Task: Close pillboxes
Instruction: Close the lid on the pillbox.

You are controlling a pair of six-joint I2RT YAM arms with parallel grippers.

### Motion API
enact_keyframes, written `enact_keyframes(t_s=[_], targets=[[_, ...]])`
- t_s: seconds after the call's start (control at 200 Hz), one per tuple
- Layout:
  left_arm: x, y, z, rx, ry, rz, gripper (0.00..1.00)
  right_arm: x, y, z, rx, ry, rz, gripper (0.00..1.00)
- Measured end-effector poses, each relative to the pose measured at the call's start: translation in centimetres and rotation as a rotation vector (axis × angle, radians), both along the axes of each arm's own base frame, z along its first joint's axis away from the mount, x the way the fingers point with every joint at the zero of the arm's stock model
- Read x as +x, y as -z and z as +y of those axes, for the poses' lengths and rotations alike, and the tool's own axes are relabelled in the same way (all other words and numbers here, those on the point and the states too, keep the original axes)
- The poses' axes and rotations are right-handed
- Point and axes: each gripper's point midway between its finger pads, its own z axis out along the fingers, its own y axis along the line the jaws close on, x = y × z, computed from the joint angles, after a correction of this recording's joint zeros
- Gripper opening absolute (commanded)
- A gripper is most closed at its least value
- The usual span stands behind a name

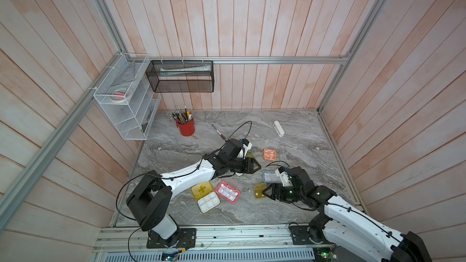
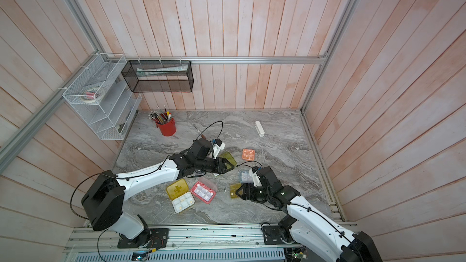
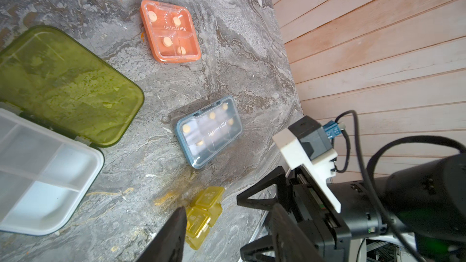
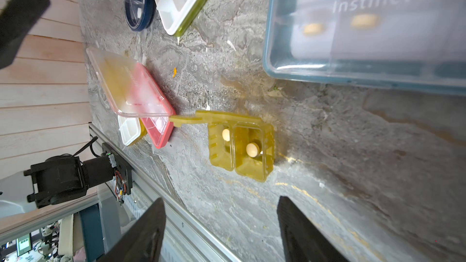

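Amber box (image 1: pixel 259 192): laid on counter (image 1: pixel 252 212), lids raised, at 9 o'clock of right pincer (image 4: pixel 220 199) in a top view. Pincer is held spread, empty, presumably for pressing lids shut. Left pincer (image 1: pixel 254 166): positioned over lime box (image 3: pixel 63 84); one finger is cut off, state cannot be told.

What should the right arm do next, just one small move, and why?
Probably ease the right gripper forward toward the small amber pillbox: its jaws stand open and empty, the box sits just ahead, and its lid is flipped open with pills showing.
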Motion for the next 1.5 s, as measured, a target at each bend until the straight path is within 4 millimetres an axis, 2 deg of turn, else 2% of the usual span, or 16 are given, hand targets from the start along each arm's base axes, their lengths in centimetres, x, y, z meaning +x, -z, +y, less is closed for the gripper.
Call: enact_keyframes(t_s=[0.185, 0.46, 0.65, 0.84, 0.95, 1.095, 1.26, 1.325, 1.5], targets=[[-0.6, 0.6, -0.7, -0.005, 0.022, 0.017, 0.57, -0.1, -0.2, 0.3, 0.035, -0.009, -0.016, 0.72], [-1.1, 0.4, -1.8, -0.051, 0.044, 0.025, 0.57, -2.1, 1.2, -0.1, 0.066, -0.005, 0.011, 0.68], [-1.6, 0.3, -2.2, -0.076, 0.053, 0.036, 0.56, -2.6, 1.1, 0.1, 0.084, -0.008, 0.015, 0.66], [-1.7, -0.2, -2.6, -0.101, 0.059, 0.032, 0.56, -3.4, 2.9, -0.2, 0.084, 0.011, 0.062, 0.65], [-2.0, -0.3, -2.9, -0.112, 0.065, 0.030, 0.56, -3.5, 3.1, 0.0, 0.095, 0.015, 0.070, 0.64], [-2.8, 0.1, -3.5, -0.117, 0.082, 0.041, 0.49, -3.6, 3.0, 0.2, 0.103, 0.009, 0.070, 0.63], [-3.4, 1.2, -3.9, -0.110, 0.092, 0.067, 0.43, -3.8, 2.8, 0.3, 0.113, 0.006, 0.065, 0.56], [-3.5, 1.4, -3.9, -0.110, 0.094, 0.074, 0.39, -3.8, 2.8, 0.2, 0.121, 0.016, 0.061, 0.51], [-3.5, 1.1, -4.1, -0.123, 0.100, 0.071, 0.34, -4.0, 3.6, -0.1, 0.122, 0.035, 0.077, 0.36]])
